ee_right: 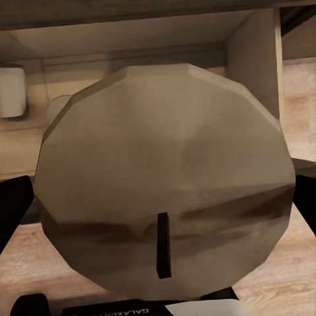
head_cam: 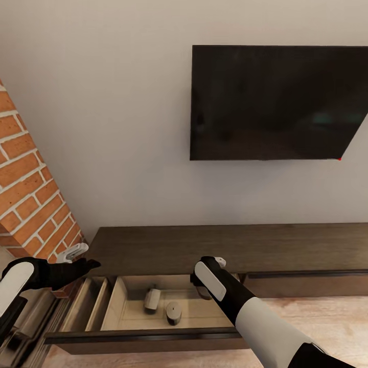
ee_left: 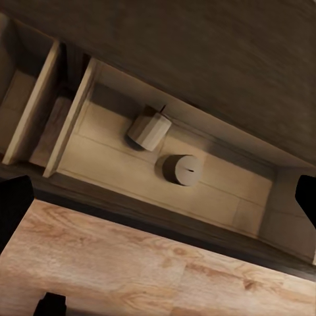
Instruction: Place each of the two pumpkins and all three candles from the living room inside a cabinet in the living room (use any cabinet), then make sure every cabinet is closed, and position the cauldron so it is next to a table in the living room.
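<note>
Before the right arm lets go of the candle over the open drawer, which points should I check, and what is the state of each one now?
1. Cabinet drawer pulled out: ok.
2. Third candle between the right gripper fingers: ok.
3. Right gripper above the drawer's interior: ok.
4. Two candles already inside, one lying, one upright: ok.
5. Free floor near them for a third: ok.
6. Left gripper beside the drawer, out of the way: ok.

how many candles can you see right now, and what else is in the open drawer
Short beige candles: 3. One lying on its side and one upright in the dark-brown cabinet's open drawer, one in the right gripper.
Other things in that compartment: 0.
Total: 3.
</note>
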Controlling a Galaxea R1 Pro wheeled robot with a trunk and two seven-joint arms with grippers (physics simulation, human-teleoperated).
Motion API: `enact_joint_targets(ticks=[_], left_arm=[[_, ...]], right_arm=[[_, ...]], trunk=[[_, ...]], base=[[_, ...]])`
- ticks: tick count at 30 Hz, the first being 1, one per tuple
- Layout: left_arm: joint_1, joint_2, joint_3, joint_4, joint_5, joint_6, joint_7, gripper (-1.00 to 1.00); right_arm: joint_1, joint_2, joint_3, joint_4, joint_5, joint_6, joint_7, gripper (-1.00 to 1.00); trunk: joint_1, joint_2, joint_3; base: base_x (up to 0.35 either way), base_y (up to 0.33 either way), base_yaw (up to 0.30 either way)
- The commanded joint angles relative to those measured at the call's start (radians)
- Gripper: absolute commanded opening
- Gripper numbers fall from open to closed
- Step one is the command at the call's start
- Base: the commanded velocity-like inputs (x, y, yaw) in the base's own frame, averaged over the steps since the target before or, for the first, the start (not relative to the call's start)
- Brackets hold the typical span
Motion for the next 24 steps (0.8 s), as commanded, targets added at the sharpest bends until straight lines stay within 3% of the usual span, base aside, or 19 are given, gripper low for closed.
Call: enact_joint_targets(ticks=[1, 21, 24], left_arm=[[-0.001, 0.001, -0.001, -0.001, 0.01, 0.0, 0.01, 1.0], [-0.001, -0.001, 0.0, -0.004, 0.011, 0.0, 0.009, 1.0], [-0.001, -0.002, -0.005, -0.005, 0.011, 0.0, 0.009, 1.0]], right_arm=[[-0.001, 0.0, 0.003, -0.001, -0.007, 0.003, -0.008, -1.0], [-0.001, 0.0, 0.002, -0.001, -0.01, 0.006, -0.006, -1.0], [-0.001, 0.0, 0.001, -0.001, -0.025, 0.008, -0.006, -1.0]], trunk=[[0.004, -0.008, -0.004], [0.073, -0.134, -0.061], [0.084, -0.155, -0.07]], base=[[0.0, 0.0, 0.0], [0.0, 0.0, 0.0], [0.0, 0.0, 0.0]])
